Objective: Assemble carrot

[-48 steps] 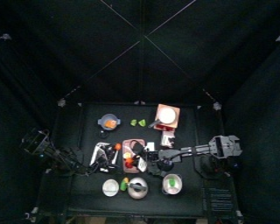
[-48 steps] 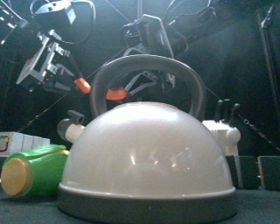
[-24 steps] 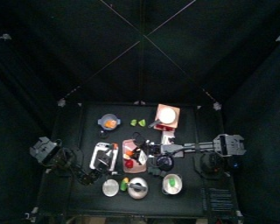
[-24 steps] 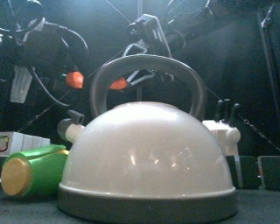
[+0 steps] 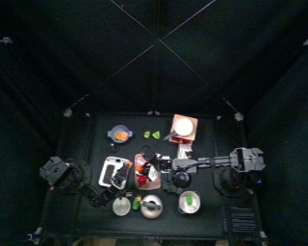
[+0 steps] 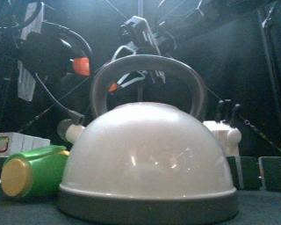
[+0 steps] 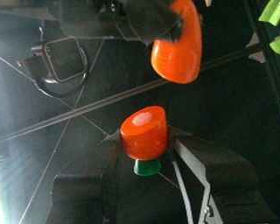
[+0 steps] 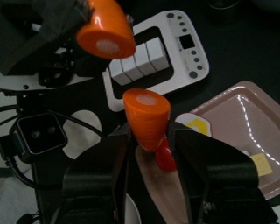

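Both arms raised over the table. Left gripper (image 7: 149,162) fingers clamped on one carrot piece (image 7: 145,136); right gripper (image 8: 152,150) fingers clamped on the other piece (image 8: 147,118). Each piece juts beyond its fingertips toward its mate, apart, presumably so the ends can be pushed together.

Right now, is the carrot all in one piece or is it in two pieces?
Two pieces, apart. In the left wrist view the left tool holds one carrot piece, and the other carrot piece sits in the right tool, with dark space between them.
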You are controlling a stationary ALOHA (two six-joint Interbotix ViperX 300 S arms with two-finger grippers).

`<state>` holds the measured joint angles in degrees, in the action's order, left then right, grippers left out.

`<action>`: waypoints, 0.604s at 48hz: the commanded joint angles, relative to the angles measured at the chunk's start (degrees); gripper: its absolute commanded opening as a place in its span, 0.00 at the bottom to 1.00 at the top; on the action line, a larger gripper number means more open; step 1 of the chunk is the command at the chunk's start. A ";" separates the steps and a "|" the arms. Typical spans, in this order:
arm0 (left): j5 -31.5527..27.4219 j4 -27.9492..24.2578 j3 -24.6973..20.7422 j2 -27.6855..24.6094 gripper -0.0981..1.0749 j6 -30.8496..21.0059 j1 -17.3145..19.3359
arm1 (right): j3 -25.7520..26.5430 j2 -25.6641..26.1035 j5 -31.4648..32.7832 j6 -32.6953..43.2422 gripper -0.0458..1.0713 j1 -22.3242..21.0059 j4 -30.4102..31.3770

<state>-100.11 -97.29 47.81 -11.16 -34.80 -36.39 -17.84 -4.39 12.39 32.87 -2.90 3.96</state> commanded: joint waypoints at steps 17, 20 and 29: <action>-1.76 0.53 -0.18 -2.64 0.61 5.98 -0.09 | 3.25 0.35 0.26 0.00 0.64 2.55 -1.32; -1.76 0.44 -0.26 -2.81 0.60 6.50 -0.09 | 3.25 0.35 0.35 0.00 0.64 2.55 -1.23; -1.85 -0.09 -0.26 -3.08 0.61 7.03 -0.35 | 3.69 0.26 0.35 0.00 0.64 2.64 -1.32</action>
<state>-101.34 -96.77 47.90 -14.77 -27.95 -36.56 -15.91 -5.27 12.92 32.96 -0.26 2.72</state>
